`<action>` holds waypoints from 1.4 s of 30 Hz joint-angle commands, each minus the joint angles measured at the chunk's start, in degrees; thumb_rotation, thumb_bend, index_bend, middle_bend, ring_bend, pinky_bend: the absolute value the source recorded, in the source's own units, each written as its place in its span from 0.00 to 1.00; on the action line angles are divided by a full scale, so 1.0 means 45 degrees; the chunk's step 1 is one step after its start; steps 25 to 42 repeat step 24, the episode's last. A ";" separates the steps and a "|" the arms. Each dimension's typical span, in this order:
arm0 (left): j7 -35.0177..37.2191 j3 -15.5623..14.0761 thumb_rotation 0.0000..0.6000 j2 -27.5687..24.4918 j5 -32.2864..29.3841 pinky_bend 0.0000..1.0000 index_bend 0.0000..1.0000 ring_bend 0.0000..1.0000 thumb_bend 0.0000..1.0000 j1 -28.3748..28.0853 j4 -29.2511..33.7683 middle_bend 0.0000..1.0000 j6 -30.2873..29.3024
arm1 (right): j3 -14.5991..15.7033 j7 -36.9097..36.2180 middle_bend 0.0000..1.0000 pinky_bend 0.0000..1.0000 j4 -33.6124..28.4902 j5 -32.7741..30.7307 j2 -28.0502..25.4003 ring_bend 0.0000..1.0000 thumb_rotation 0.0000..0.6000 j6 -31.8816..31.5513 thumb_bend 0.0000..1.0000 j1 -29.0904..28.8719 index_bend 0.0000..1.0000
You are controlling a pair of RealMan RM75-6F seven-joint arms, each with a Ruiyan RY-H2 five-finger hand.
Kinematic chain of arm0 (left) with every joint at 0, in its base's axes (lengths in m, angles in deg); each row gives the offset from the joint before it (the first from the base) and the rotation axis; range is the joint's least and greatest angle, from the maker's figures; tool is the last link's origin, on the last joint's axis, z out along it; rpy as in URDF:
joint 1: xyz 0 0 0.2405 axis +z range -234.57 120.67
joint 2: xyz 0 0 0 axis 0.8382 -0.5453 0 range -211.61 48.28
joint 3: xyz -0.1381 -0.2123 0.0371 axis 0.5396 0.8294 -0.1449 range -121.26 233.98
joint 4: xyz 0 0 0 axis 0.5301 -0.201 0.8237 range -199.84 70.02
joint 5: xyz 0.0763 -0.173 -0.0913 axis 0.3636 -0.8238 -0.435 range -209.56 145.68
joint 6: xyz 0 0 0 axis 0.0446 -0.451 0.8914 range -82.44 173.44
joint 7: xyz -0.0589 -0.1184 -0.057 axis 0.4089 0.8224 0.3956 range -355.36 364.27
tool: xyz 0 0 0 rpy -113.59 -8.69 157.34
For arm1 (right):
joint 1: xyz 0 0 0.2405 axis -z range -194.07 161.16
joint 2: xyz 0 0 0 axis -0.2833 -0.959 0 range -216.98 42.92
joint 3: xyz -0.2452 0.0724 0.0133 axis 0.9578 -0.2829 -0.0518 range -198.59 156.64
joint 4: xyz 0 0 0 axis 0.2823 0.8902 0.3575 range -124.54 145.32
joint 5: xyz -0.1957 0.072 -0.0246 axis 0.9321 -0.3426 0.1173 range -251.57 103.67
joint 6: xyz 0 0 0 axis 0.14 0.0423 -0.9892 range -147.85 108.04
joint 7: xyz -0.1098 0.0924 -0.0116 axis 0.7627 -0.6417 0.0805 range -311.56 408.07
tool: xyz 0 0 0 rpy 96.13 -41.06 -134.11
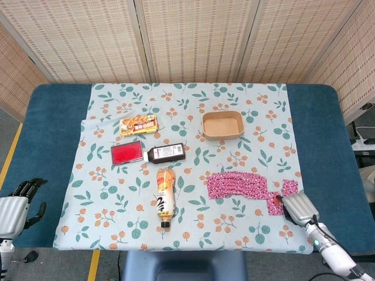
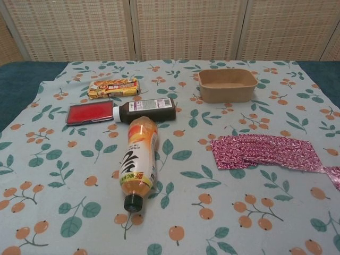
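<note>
A pink patterned wrapper strip [image 1: 237, 185] lies flat on the floral cloth at the right front, also seen in the chest view as the strip [image 2: 265, 152]. Its right end is bent down toward the front edge. My right hand [image 1: 300, 208] sits at that end, an orange fingertip on it, and appears to pinch it. The chest view does not show this hand. My left hand [image 1: 14, 208] hangs off the table's left front corner, fingers apart, holding nothing.
An orange drink bottle [image 1: 165, 201] lies on its side mid-front, cap toward me. Behind it lie a dark bottle [image 1: 167, 153], a red flat box [image 1: 127, 153] and a yellow snack box [image 1: 138, 124]. A brown paper tray [image 1: 222, 124] stands at the back right.
</note>
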 commanded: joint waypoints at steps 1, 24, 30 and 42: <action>-0.0009 0.0000 1.00 0.0002 -0.0017 0.51 0.22 0.22 0.46 -0.0005 0.0000 0.21 0.0023 | 0.0083 0.0101 0.78 0.83 -0.0275 0.0063 -0.0211 0.71 1.00 -0.0302 0.98 0.0187 0.56; -0.0204 -0.0020 1.00 0.0034 -0.0010 0.51 0.22 0.22 0.46 0.0004 0.0049 0.21 0.0012 | -0.2116 -0.1131 0.01 0.15 0.2141 0.2340 0.1360 0.00 1.00 -0.8488 0.15 0.2513 0.00; -0.0204 -0.0020 1.00 0.0034 -0.0010 0.51 0.22 0.22 0.46 0.0004 0.0049 0.21 0.0012 | -0.2116 -0.1131 0.01 0.15 0.2141 0.2340 0.1360 0.00 1.00 -0.8488 0.15 0.2513 0.00; -0.0204 -0.0020 1.00 0.0034 -0.0010 0.51 0.22 0.22 0.46 0.0004 0.0049 0.21 0.0012 | -0.2116 -0.1131 0.01 0.15 0.2141 0.2340 0.1360 0.00 1.00 -0.8488 0.15 0.2513 0.00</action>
